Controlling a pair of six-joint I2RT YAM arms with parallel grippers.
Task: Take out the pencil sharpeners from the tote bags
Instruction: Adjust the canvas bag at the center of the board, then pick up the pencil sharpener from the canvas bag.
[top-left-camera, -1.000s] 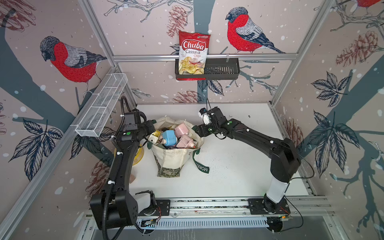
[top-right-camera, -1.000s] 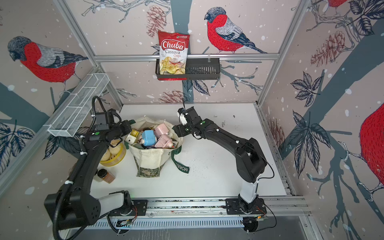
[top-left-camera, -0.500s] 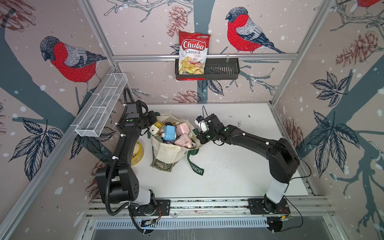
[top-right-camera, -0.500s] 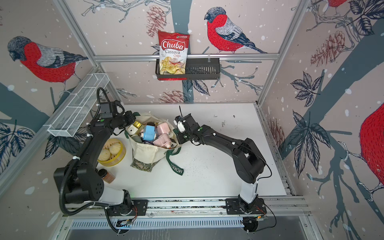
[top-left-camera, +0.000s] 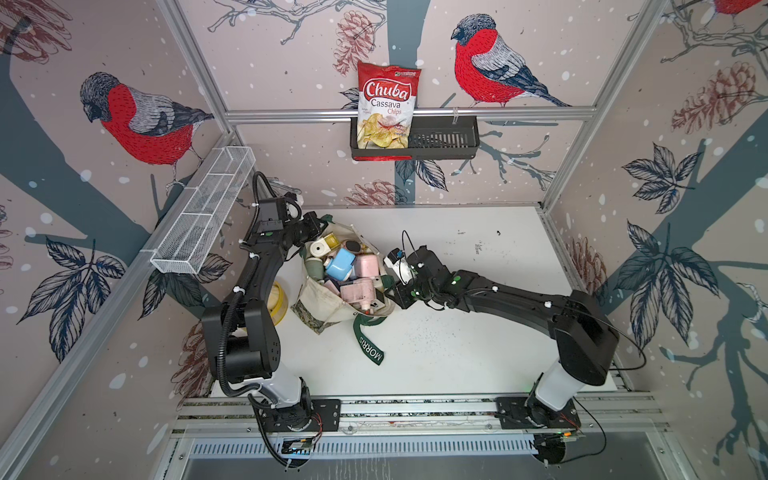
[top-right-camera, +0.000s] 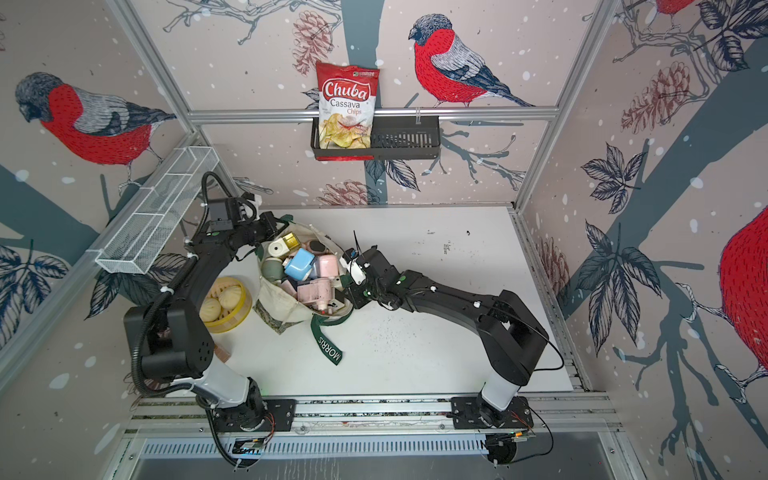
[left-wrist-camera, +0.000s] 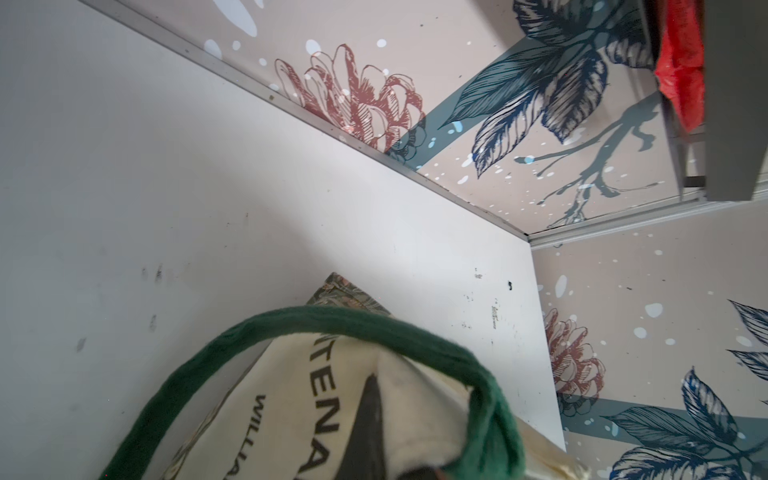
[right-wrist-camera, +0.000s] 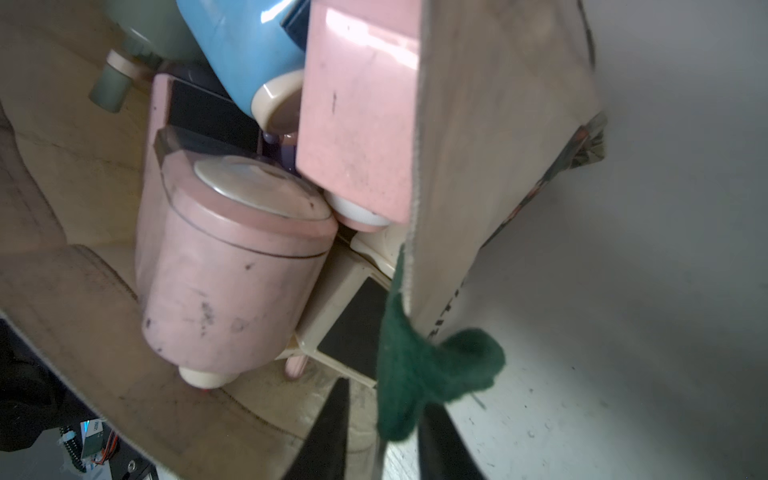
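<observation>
The tote bag (top-left-camera: 316, 291) (top-right-camera: 277, 300) sits left of centre on the white table (top-left-camera: 478, 332), its mouth spread wide and its leaf-patterned base toward the near left. It is heaped with pencil sharpeners (top-left-camera: 341, 264) (top-right-camera: 299, 262): a blue one on top, 2 pink ones (right-wrist-camera: 232, 266) to its right and near side, and cream, green and yellow ones toward the far left rim. All of them are inside the bag.

The left gripper (top-left-camera: 309, 230) (top-right-camera: 268, 227) is at the bag's far left rim. The left wrist view shows 1 dark finger (left-wrist-camera: 370, 415) pressed flat against the cream canvas under the looped green handle (left-wrist-camera: 332, 320), clamped on the tote bag.

The right gripper (top-left-camera: 390, 289) (right-wrist-camera: 384, 395) is at the bag's right rim. Its 2 fingers stand apart with the bag's other green handle (right-wrist-camera: 436, 365) hanging between them, against 1 finger and apart from the other.

A yellow bowl (top-right-camera: 246, 312) of pale round buns (top-right-camera: 226, 297) stands just left of the bag, beside the left arm. A chips bag (top-left-camera: 386, 108) stands in the black basket (top-left-camera: 444, 143) on the far wall, and a wire tray (top-left-camera: 203, 216) hangs on the left rail.

White tabletop runs from the bag's right and near sides out to the right and far edges.
</observation>
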